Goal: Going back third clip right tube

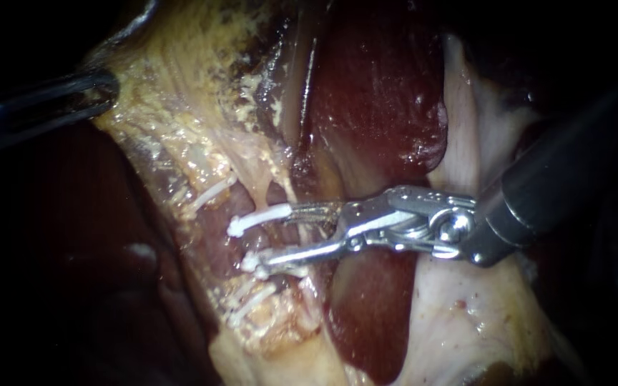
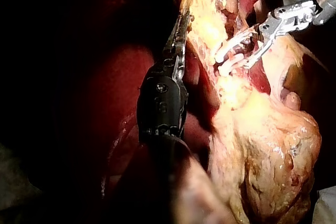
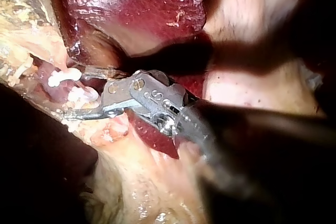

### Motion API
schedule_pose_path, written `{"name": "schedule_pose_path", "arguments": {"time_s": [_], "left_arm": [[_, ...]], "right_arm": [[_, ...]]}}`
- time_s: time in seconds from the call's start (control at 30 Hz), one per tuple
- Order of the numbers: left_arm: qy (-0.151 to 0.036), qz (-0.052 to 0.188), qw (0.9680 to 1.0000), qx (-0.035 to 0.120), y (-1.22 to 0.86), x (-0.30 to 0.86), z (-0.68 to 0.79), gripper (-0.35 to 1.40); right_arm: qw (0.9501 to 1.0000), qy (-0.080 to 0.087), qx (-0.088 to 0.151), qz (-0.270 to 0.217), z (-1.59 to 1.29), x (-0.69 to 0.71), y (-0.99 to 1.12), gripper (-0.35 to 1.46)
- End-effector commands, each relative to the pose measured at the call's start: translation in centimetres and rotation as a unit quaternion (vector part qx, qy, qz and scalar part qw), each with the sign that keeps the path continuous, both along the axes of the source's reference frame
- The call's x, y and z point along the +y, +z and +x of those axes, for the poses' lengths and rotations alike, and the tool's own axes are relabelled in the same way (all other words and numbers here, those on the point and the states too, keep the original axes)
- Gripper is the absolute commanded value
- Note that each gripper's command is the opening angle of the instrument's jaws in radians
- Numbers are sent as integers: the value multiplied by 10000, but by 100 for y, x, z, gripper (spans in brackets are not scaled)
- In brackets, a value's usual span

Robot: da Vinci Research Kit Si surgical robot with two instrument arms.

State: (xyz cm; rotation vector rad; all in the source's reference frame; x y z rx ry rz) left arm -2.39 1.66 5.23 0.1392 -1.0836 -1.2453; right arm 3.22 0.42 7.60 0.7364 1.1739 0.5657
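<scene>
Your right instrument [image 1: 278, 236], bright hinged steel on a dark shaft, has its jaws standing apart with a clear gap and nothing clamped between them. Right at their tips sit the upper white plastic clip [image 1: 255, 219], just ahead of one jaw, and the lower white plastic clip [image 1: 255, 264], at the end of the other. You cannot tell which one is the third, nor whether metal touches plastic. Both cross the thin pale tube [image 1: 280, 191] ahead of the jaws.

Treat each clip as light, stiff and latched, and the tube under it as soft, wet and easily torn. Take hold of neither; if something needs steadying, the lumpy yellow fatty tissue [image 1: 180, 93] beside the tube is likely the safer bite. A jaw tip snagging a clip on the way back could drag the tube with it.

Two further white clips [image 1: 209, 193] lie farther ahead in the fat. The glossy dark red liver [image 1: 380, 93] crowds one side of the jaws, and pale membrane [image 1: 452, 300] lies under the wrist. Your dark left instrument [image 1: 98, 91] rests well beyond, at the edge of the fat — clear of your path
</scene>
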Motion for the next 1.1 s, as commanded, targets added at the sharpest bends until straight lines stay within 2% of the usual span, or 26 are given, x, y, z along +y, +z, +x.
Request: {"name": "schedule_pose_path", "arguments": {"time_s": [0.03, 0.17, 0.27, 0.4, 0.57, 0.63, 0.8, 0.97, 1.1], "left_arm": [[0, 0, 10000, 1, 0, 0, 0, -35], [-4, 0, 10000, 3, -2, -1, 0, -35], [-7, 0, 10000, 6, -2, -1, -1, -35], [-10, -1, 10000, 8, -3, -2, -1, -35], [-24, -6, 10000, 21, -2, -3, -2, -35], [-25, -7, 10000, 21, -1, -3, -3, -35], [-20, -10, 10000, 15, 0, -4, -4, -35], [-6, -17, 10000, 1, 3, -5, -8, -35], [26, -65, 10000, -50, 17, -15, -22, -35]], "right_arm": [[10000, 9, -12, -36, -2, 1, 3, 60], [9985, -52, 42, -544, -17, 2, 2, 60], [9937, -221, 177, -1087, -37, 5, -4, 60], [9868, -361, 294, -1552, -60, 13, -15, 60], [9803, -504, 424, -1861, -87, 17, -34, 60], [9777, -497, 454, -1988, -97, 21, -45, 60], [9752, -445, 525, -2102, -115, 33, -68, 60], [9744, -404, 543, -2142, -123, 38, -77, 60], [9744, -403, 541, -2143, -124, 38, -76, 60]]}}
